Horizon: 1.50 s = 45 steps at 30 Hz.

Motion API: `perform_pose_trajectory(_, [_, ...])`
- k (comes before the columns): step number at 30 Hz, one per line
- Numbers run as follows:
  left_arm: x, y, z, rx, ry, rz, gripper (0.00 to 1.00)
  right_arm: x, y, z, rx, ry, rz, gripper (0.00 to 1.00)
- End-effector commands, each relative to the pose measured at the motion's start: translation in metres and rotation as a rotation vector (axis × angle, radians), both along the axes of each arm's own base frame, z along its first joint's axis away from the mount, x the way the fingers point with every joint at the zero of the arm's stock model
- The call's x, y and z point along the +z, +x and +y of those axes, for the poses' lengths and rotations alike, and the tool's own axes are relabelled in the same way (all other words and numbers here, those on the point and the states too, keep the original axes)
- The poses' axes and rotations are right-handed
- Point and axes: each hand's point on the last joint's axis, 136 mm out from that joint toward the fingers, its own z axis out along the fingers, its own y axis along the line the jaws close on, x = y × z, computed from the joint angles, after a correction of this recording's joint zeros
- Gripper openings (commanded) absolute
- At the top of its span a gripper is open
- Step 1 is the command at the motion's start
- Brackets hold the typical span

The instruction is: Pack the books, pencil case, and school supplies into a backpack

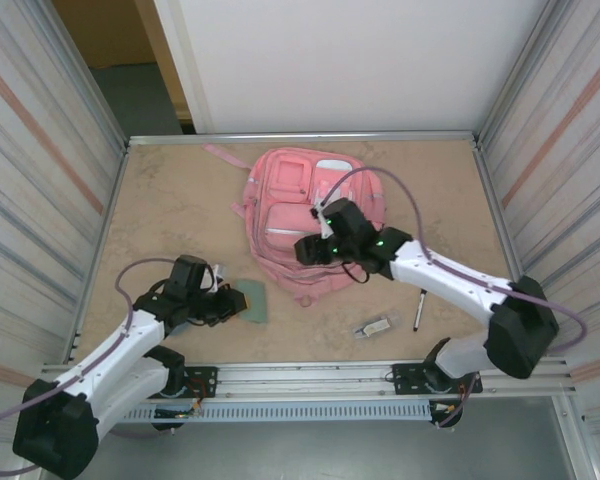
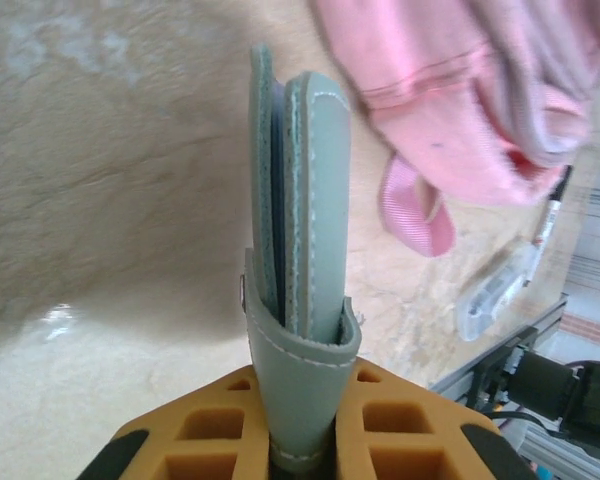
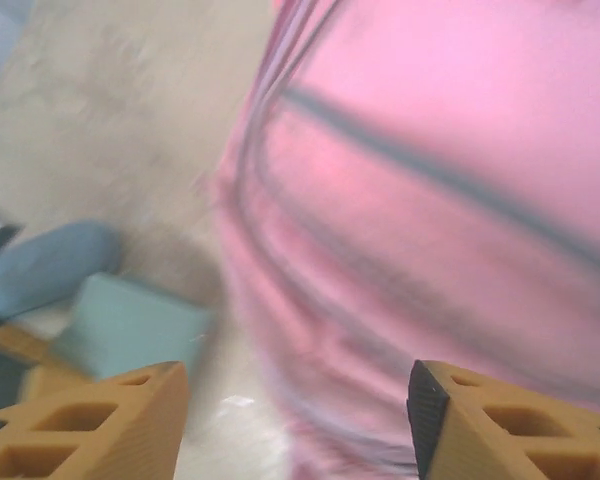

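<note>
The left arm and right arm use white link housings joined by black joint modules. A lilac cable loops along each arm. Green indicator lights mark the right wrist. The right gripper has orange fingers with moulded rectangular pockets and black inner pads.

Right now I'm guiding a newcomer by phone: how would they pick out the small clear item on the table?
Find the big pink backpack in the middle of the table. Between it and the near rail, toward the right, lie two small things. Yours is the stubby clear-and-grey oblong, just left of the slim black pen.
</note>
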Motion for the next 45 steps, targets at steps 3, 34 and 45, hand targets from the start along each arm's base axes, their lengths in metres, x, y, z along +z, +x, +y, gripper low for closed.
perform_pose_trajectory(3, [0.048,0.011,-0.011,0.005,-0.060,-0.075,0.00,-0.038,-0.004,-0.035,0.266,-0.456,-0.091,0.64])
perform_pose_trajectory(34, [0.090,0.014,-0.014,0.111,-0.226,-0.142,0.00,0.005,0.049,0.013,0.246,-0.404,-0.267,0.00])
perform_pose_trajectory(45, [0.125,0.063,-0.025,0.252,-0.214,-0.337,0.00,0.113,0.052,0.028,0.154,-0.135,-0.364,0.00])
